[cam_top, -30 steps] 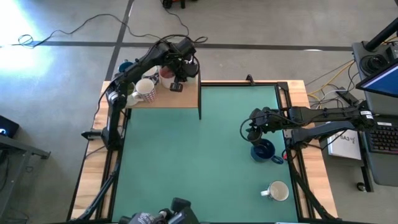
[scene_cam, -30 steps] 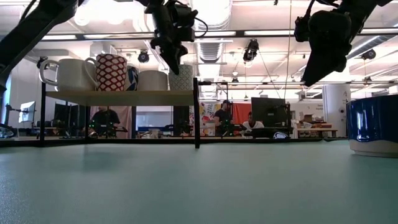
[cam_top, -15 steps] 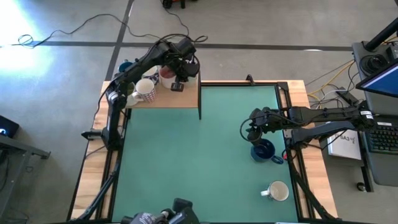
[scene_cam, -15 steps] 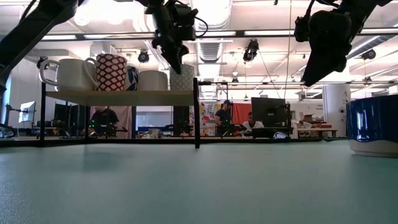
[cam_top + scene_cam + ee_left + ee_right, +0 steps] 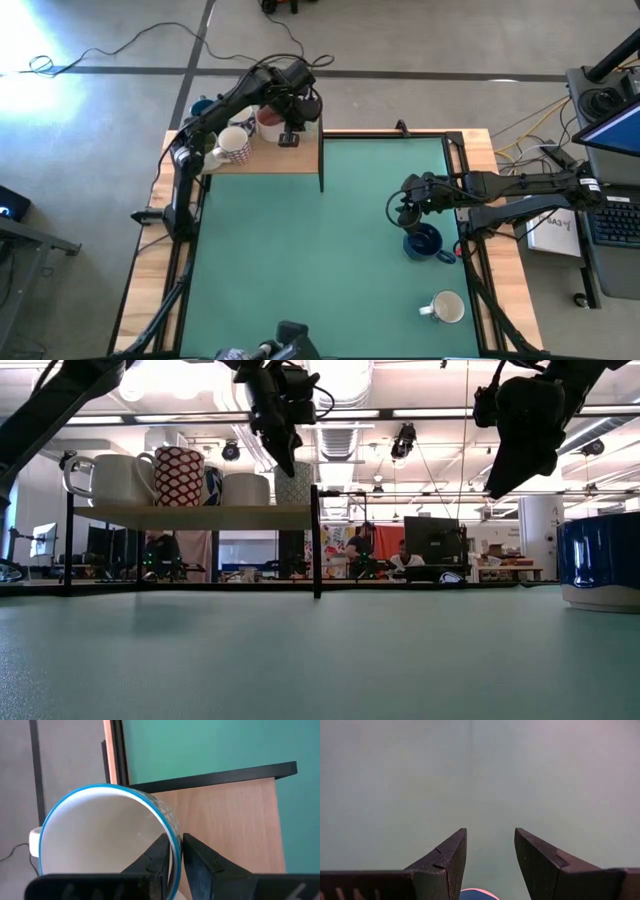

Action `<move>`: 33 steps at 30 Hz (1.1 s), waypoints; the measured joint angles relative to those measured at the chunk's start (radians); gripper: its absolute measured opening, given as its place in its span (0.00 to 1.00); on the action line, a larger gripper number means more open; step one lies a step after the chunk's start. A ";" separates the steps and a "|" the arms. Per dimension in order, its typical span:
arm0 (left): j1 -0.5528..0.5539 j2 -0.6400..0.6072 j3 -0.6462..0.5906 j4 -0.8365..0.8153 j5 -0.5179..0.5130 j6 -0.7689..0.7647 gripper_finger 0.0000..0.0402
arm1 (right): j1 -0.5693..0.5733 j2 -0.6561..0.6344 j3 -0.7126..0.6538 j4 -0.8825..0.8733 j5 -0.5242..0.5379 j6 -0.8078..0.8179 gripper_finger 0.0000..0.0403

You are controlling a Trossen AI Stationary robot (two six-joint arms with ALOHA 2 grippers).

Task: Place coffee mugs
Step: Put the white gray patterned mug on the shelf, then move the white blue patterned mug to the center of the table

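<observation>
Left gripper [image 5: 173, 851] at shelf [image 5: 235, 815]

We find it pinching the blue-rimmed mug's [image 5: 100, 837] wall; right gripper [image 5: 490, 851] hangs wide (nothing held).

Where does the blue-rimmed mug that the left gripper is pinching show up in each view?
High view: blue-rimmed mug at the wooden shelf's right end, mostly under the left gripper.
Low view: rightmost mug on the shelf, beside the black post.
Left wrist view: fills the lower left, rim between the fingers.
Right wrist view: not in it.
Shared landmark: the wooden shelf.
</observation>
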 joint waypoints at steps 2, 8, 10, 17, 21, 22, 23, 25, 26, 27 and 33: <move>0.000 -0.001 0.000 -0.001 0.002 -0.004 0.08 | 0.000 0.000 0.000 0.000 0.000 0.000 0.39; 0.000 -0.005 0.000 -0.001 0.007 -0.014 0.16 | 0.000 0.000 0.000 0.000 0.000 0.000 0.39; -0.002 -0.006 0.000 -0.001 0.006 -0.010 0.19 | 0.000 0.000 0.000 0.000 0.000 0.000 0.39; -0.005 -0.050 0.000 -0.014 0.007 -0.022 0.20 | 0.000 0.000 0.000 0.000 0.000 0.000 0.38; -0.014 -0.095 0.000 -0.016 0.017 -0.049 0.20 | 0.000 0.000 0.000 0.000 0.000 0.000 0.39; -0.017 -0.105 0.000 -0.022 0.018 -0.058 0.20 | 0.000 0.000 0.000 0.000 0.000 0.000 0.38; -0.021 -0.114 0.000 -0.032 0.018 -0.073 0.20 | 0.000 0.000 0.000 0.000 0.000 0.000 0.38; -0.033 -0.129 0.000 -0.060 0.019 -0.126 0.20 | 0.000 0.000 0.000 0.000 0.000 0.000 0.39; -0.043 -0.135 -0.001 -0.078 0.019 -0.155 0.20 | 0.000 0.000 0.000 0.000 0.000 0.000 0.39; -0.053 -0.142 -0.003 -0.100 0.019 -0.183 0.20 | 0.000 0.000 0.000 0.000 0.000 0.000 0.39; -0.148 -0.209 -0.073 -0.177 0.015 -0.364 0.20 | 0.000 0.000 0.000 0.000 0.000 0.000 0.38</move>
